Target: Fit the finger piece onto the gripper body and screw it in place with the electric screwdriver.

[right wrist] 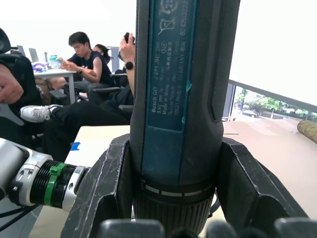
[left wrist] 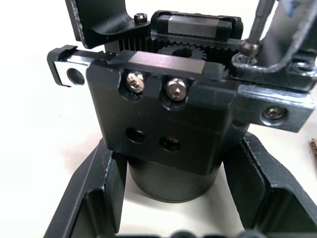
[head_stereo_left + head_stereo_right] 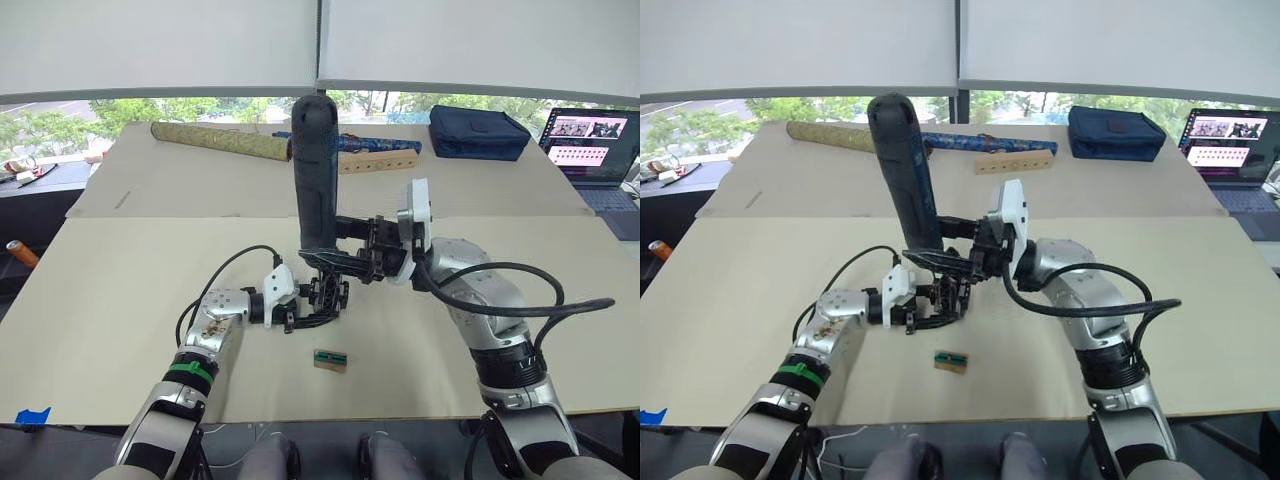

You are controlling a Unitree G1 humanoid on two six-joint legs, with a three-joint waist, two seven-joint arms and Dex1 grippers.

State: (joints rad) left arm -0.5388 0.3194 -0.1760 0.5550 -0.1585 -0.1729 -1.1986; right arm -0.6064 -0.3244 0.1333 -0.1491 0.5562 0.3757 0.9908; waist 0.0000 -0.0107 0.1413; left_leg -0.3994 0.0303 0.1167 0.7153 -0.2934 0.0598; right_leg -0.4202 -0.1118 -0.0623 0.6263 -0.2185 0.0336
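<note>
The body stands upright on its round base on the table, near the front middle, held between the left end effector's two fingers, which close on the base from both sides. Two screw heads sit side by side in its upper face, with two empty holes below them. A flat black part lies against its top at one side; whether that is the finger piece, and whether it is fully seated, I cannot tell.

The screwdriver stands nearly vertical above the body, bit down, its tip at a screw head on the body's top edge. The right end effector is clamped on its lower barrel, just above the ribbed collar, both fingers pressed against the casing.

Judging by looks, the body is a dense, rigid metal block that will not flex but could twist on its round base under driving torque, so the low grip on the base seems right. The screwdriver is top-heavy and smooth-sided; a hold near the collar keeps the bit steady, though the tall barrel may lever sideways.

A small green-and-brown block lies just in front of the body. Rolls, a dark case and a laptop lie well apart at the far edge.
</note>
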